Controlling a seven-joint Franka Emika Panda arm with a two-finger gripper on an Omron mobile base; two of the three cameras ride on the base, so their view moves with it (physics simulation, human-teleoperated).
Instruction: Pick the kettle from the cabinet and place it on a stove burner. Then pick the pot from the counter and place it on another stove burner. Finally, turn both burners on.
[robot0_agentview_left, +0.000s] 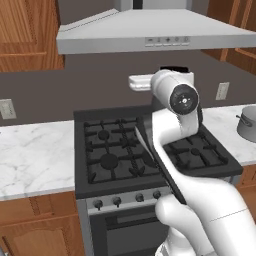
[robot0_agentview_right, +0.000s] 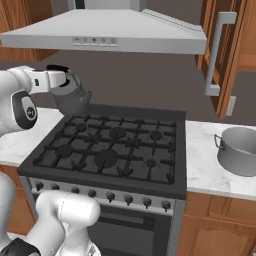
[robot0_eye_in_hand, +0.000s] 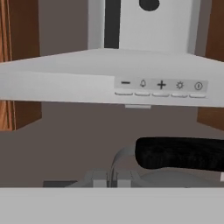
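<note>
A small dark grey metal kettle (robot0_agentview_right: 72, 97) with a black arched handle is held in the air above the front middle of the black-topped range, its curved spout pointed right. The range's round black burner caps (robot0_agentview_right: 106, 158) are seen under black cast-iron grates, all bare, with dark knobs along the front. A large wide grey steel stockpot (robot0_agentview_right: 239, 150) with loop side handles and no lid is set upright on the white marble counter (robot0_agentview_right: 202, 167), right of the range. The brown wooden cabinet's door (robot0_agentview_right: 220, 55) is stood open, above the pot
</note>
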